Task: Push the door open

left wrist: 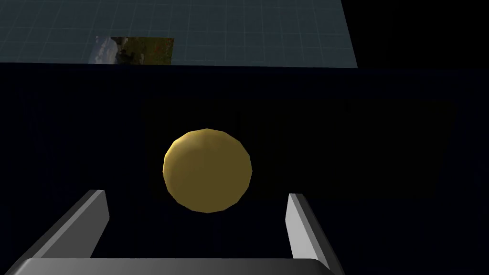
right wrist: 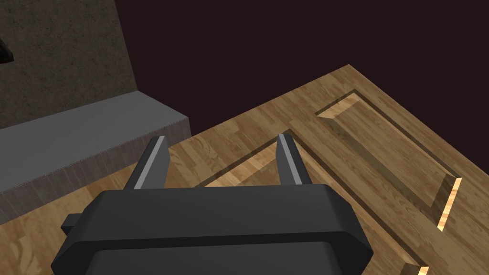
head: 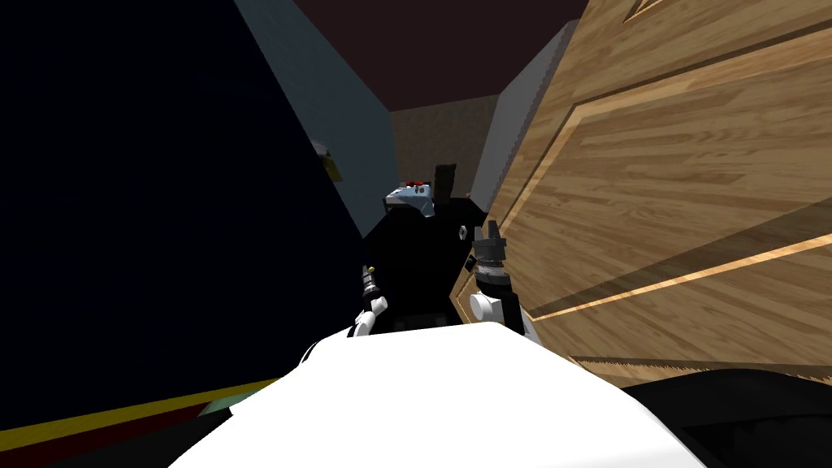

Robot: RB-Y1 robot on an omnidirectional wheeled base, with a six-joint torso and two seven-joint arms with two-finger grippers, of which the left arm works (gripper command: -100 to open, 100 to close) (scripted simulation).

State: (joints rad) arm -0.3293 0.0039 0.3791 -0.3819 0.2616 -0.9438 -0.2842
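A wooden panelled door (head: 674, 211) fills my right side, slanting away. My right gripper (head: 490, 234) is close against it near its edge. In the right wrist view that gripper (right wrist: 222, 137) is open and empty, its fingers (right wrist: 154, 160) over the door's (right wrist: 363, 129) recessed panels. On my left stands a flat, very dark blue surface (head: 146, 227) with a round gold knob (left wrist: 207, 170). My left gripper (left wrist: 196, 195) is open, the knob ahead of it between the fingers (left wrist: 90, 217), untouched. The left arm's tip (head: 369, 276) shows low beside the dark surface.
A narrow gap runs ahead between the dark surface and the wooden door. A grey wall end (head: 520, 122) and a brownish wall (head: 443, 138) close it off. A black shape with a blue-grey top (head: 413, 195) sits in the gap. A teal gridded wall (left wrist: 239, 33) bears a picture (left wrist: 136, 50).
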